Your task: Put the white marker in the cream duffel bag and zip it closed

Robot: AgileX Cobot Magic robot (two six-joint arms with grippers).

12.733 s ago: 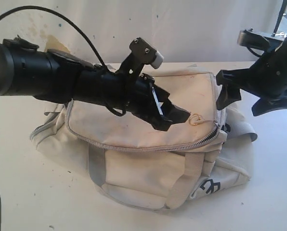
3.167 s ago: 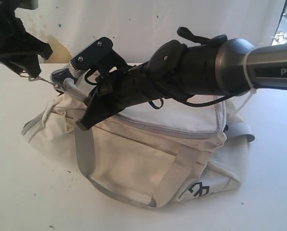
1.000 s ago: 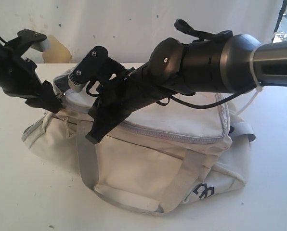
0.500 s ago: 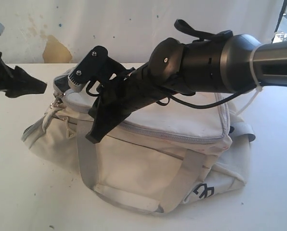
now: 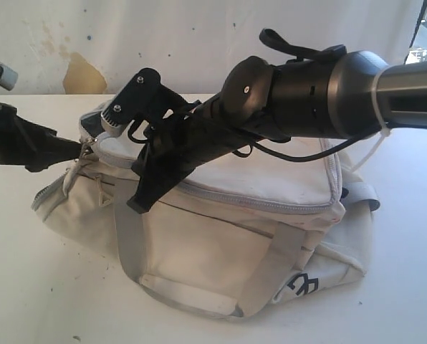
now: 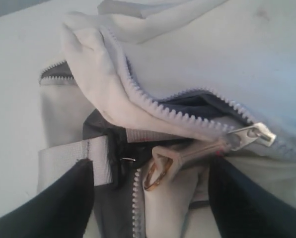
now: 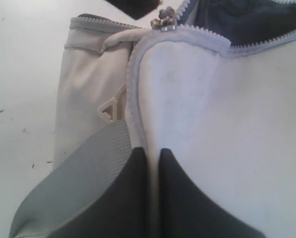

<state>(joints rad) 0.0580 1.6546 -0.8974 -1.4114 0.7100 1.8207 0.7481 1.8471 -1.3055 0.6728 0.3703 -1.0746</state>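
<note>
The cream duffel bag (image 5: 271,236) lies on the table with its top zipper mostly drawn. A short gap at the left end shows dark lining (image 6: 197,104). My left gripper (image 5: 74,148) is open at that end. Its fingers straddle the zipper's cord pull and gold ring (image 6: 157,173), a little short of the metal slider (image 6: 252,136). My right gripper (image 5: 137,203) reaches across the bag and is shut on the zipper edge of the top flap (image 7: 138,114). The white marker is out of view.
The right arm (image 5: 299,93) spans the whole bag top from the right. Grey webbing straps (image 5: 127,236) hang down the bag's front. White table (image 5: 41,294) lies in front and to the left, and a stained wall (image 5: 84,72) stands behind.
The left gripper pulled away to the left half a second ago. It has come back lower, up against the bag's left zipper end. The right arm and the bag have not moved since then.
</note>
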